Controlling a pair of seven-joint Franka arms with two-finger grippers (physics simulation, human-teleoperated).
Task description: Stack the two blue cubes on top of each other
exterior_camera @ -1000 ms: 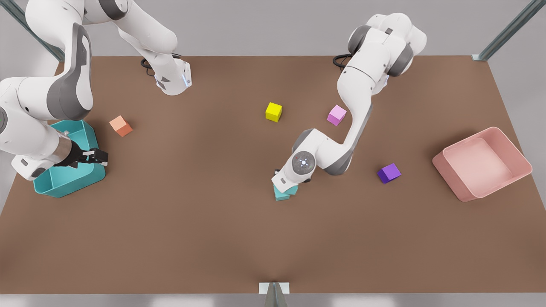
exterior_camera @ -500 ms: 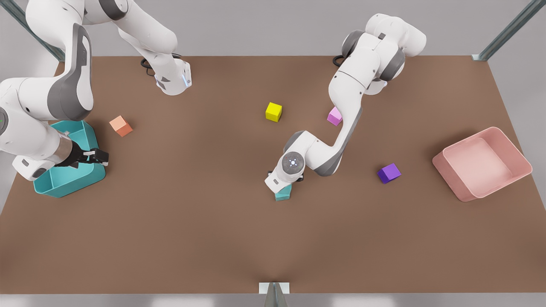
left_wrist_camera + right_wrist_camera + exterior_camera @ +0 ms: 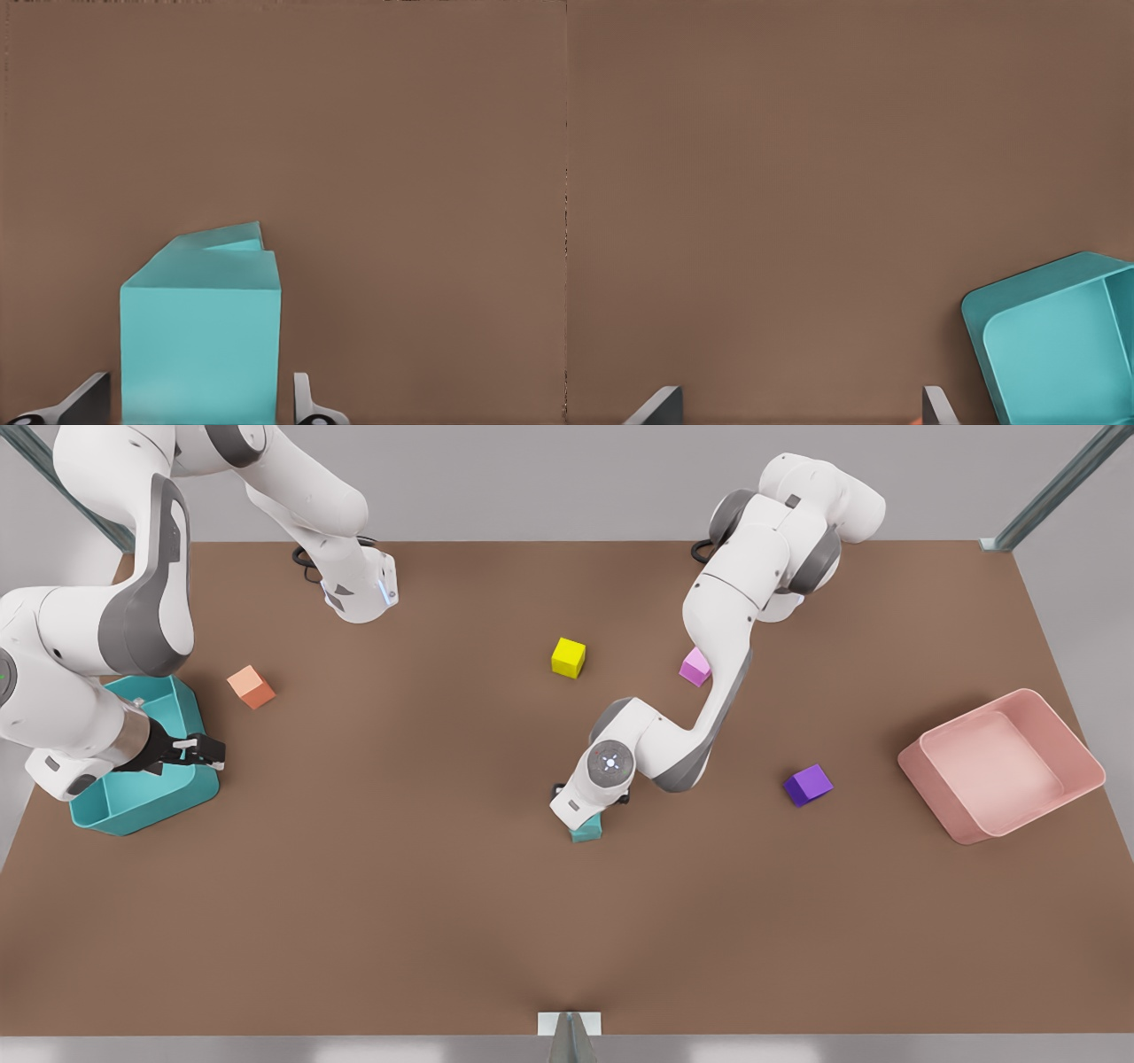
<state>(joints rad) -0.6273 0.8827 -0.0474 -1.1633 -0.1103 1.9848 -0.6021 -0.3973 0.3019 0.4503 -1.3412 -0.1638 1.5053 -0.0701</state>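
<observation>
Square the upper blue cube, straddled by the left end effector (clenched or released: cannot tell), over the slightly twisted lower blue cube near the middle of the table. Let go slowly, then lift straight up to avoid dragging the stack. Leave the right end effector, spread and empty, waiting over the teal bin.

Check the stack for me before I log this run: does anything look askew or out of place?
Yes. In the left wrist view the upper blue cube sits between the left gripper fingers, twisted relative to the lower blue cube, so their edges do not line up. The right gripper waits by the teal bin.
</observation>
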